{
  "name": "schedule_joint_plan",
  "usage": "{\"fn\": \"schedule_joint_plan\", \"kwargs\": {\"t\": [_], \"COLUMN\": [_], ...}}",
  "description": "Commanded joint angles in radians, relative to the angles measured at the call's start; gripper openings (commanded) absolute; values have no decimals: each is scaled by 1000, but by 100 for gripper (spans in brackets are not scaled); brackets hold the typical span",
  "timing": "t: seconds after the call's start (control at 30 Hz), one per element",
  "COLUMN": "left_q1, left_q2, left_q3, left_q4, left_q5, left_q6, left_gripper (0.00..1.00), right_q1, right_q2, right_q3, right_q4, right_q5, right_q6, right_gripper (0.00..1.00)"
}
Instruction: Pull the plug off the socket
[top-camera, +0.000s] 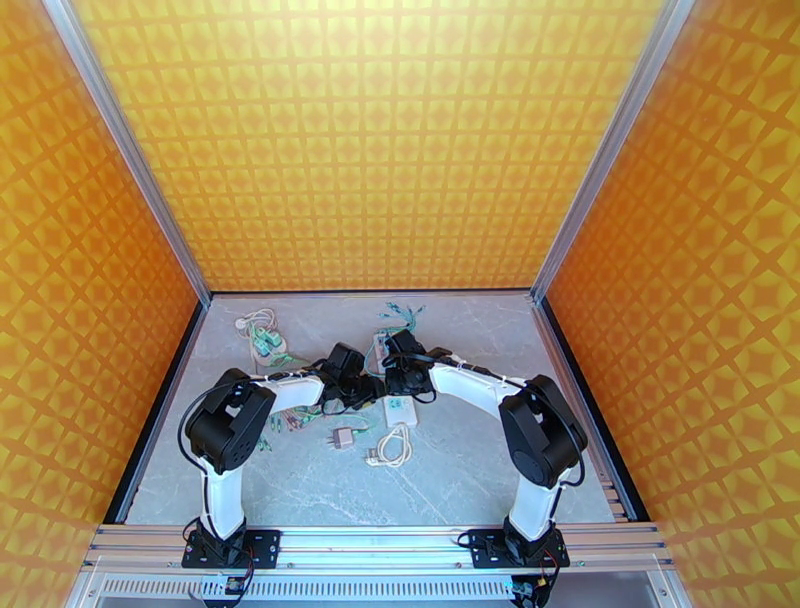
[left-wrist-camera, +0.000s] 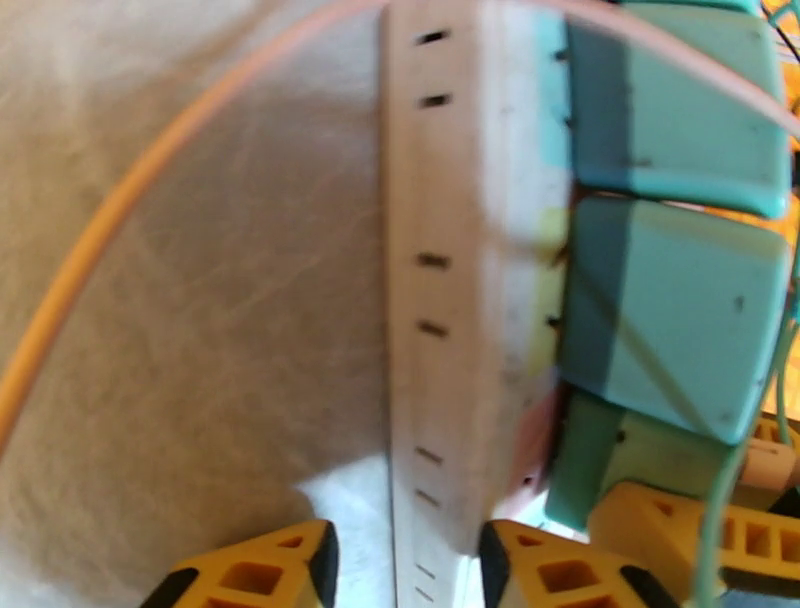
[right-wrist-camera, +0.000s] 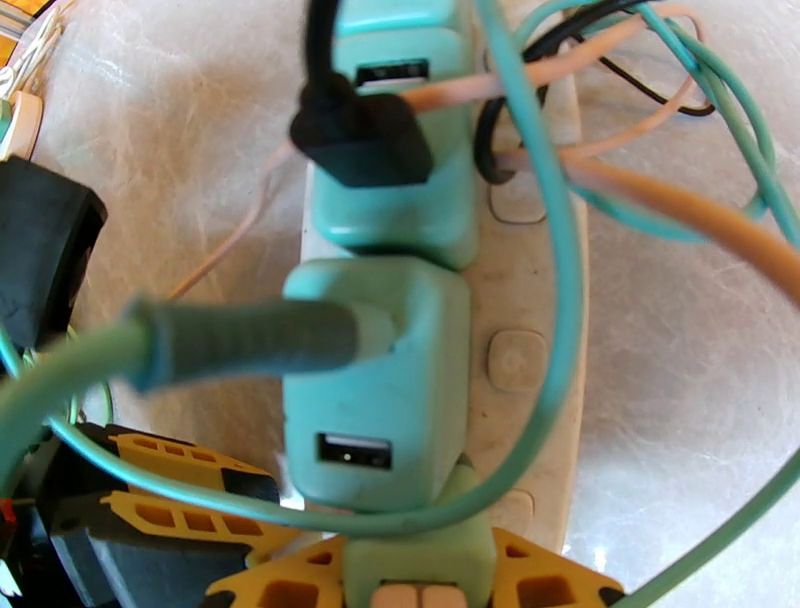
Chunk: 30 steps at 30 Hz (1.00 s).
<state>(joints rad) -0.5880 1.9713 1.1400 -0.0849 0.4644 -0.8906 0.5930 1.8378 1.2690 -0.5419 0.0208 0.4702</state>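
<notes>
Both grippers at the socket, mid-table

I see the socket (right-wrist-camera: 520, 360) lying flat on the table (top-camera: 480, 470) between my two arms, its outlets holding four teal blocks in a row. The right gripper (right-wrist-camera: 420, 585) is clenched on the nearest teal plug (right-wrist-camera: 420, 555), which is seated in the strip. The left gripper (left-wrist-camera: 405, 575) straddles the strip's side; I cannot tell whether it presses. Three teal adapters (right-wrist-camera: 375, 400) sit beyond.

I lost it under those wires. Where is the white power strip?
In the top view the power strip lies mid-table, beyond a coiled white cable. In the left wrist view the left gripper straddles it, teal plugs on its right.
</notes>
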Motion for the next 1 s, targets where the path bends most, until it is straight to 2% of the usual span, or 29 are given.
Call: {"fn": "schedule_joint_plan", "kwargs": {"t": [0.0, 0.3, 0.63, 0.97], "left_q1": [-14, -20, -20, -18], "left_q2": [47, 112, 143, 89], "left_q3": [7, 70, 98, 137], "left_q4": [-69, -306, -378, -390], "left_q5": [-22, -112, -122, -122], "left_q6": [8, 36, 48, 60], "left_gripper": [42, 38, 36, 37], "right_q1": [10, 10, -8, -19], "right_q2": [-48, -78, -109, -178], "right_q3": [7, 18, 38, 71], "right_q4": [41, 13, -44, -153], "right_q5": [-48, -30, 42, 160], "right_q6": [11, -7, -64, -115], "right_gripper": [15, 14, 14, 14]}}
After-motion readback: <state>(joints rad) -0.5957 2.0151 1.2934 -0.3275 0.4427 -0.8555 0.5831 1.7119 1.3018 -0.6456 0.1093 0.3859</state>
